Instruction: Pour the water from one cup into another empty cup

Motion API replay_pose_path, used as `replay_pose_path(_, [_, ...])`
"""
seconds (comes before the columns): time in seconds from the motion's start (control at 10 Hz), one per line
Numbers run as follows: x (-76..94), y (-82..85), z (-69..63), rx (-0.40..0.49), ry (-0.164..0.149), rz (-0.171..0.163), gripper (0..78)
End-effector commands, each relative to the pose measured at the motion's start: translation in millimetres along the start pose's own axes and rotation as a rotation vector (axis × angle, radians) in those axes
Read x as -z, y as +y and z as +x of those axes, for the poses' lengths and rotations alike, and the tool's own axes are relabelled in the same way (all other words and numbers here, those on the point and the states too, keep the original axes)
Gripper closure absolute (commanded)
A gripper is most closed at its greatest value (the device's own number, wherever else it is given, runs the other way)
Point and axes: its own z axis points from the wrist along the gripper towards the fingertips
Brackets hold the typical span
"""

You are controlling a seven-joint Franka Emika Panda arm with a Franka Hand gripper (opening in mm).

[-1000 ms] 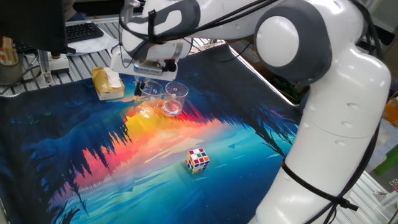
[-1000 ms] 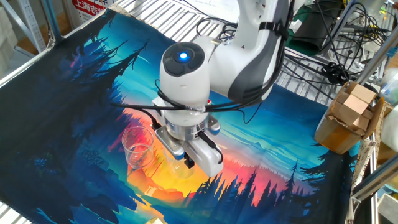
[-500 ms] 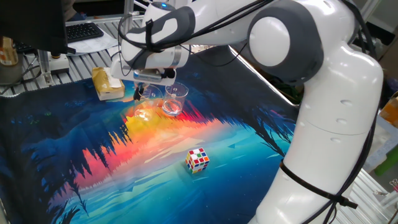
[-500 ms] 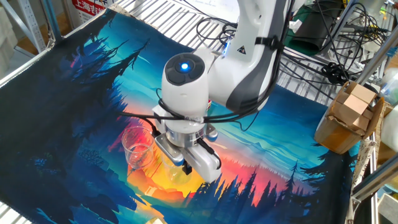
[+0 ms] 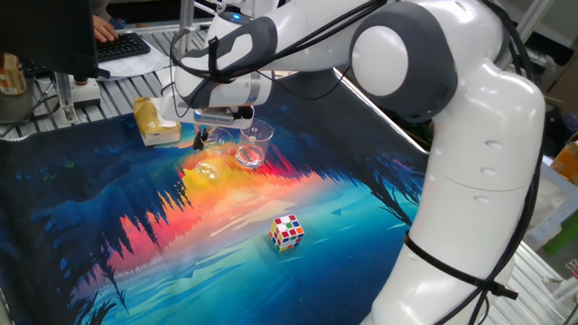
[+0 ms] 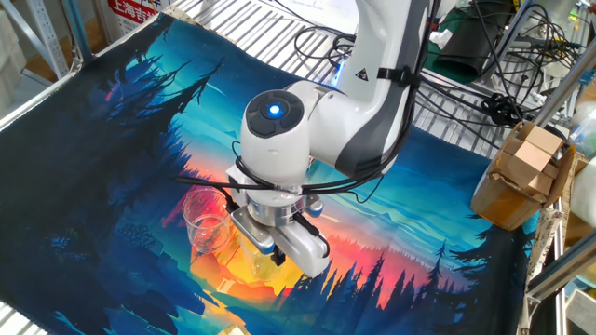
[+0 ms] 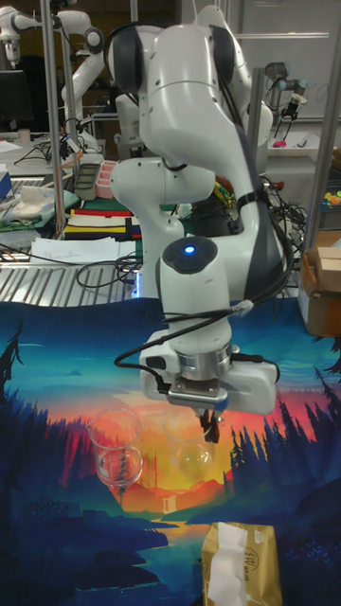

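Observation:
Two clear glass cups stand close together on the printed mat. One cup (image 5: pixel 256 144) (image 6: pixel 207 220) (image 7: pixel 116 449) stands upright and free. My gripper (image 5: pixel 213 138) (image 6: pixel 271 251) (image 7: pixel 209 428) points down at the other cup (image 5: pixel 207 165) (image 7: pixel 192 445), with its narrow-set fingers at that cup's rim wall, apparently pinching it. In the other fixed view the gripper hides most of this cup. Water shows in the lower part of the free cup.
A tan box (image 5: pixel 155 123) (image 7: pixel 242 565) lies on the mat just beyond the cups. A colour cube (image 5: pixel 287 231) sits nearer the mat's middle. A cardboard box (image 6: pixel 524 175) stands on a corner of the mat.
The gripper has sunk a little and shifted slightly toward the tan box. The cup under it appears to have moved with it. The free cup has stayed put.

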Motion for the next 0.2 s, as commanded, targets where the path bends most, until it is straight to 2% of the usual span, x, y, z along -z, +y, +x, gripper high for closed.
replay_pose_path(0.1, [-1.8,-0.3,-1.7,0.002,-0.002,0.001,76.3])
replay_pose_path(0.2, [-3.0,-0.8,-1.5,0.007,-0.002,0.001,76.3])
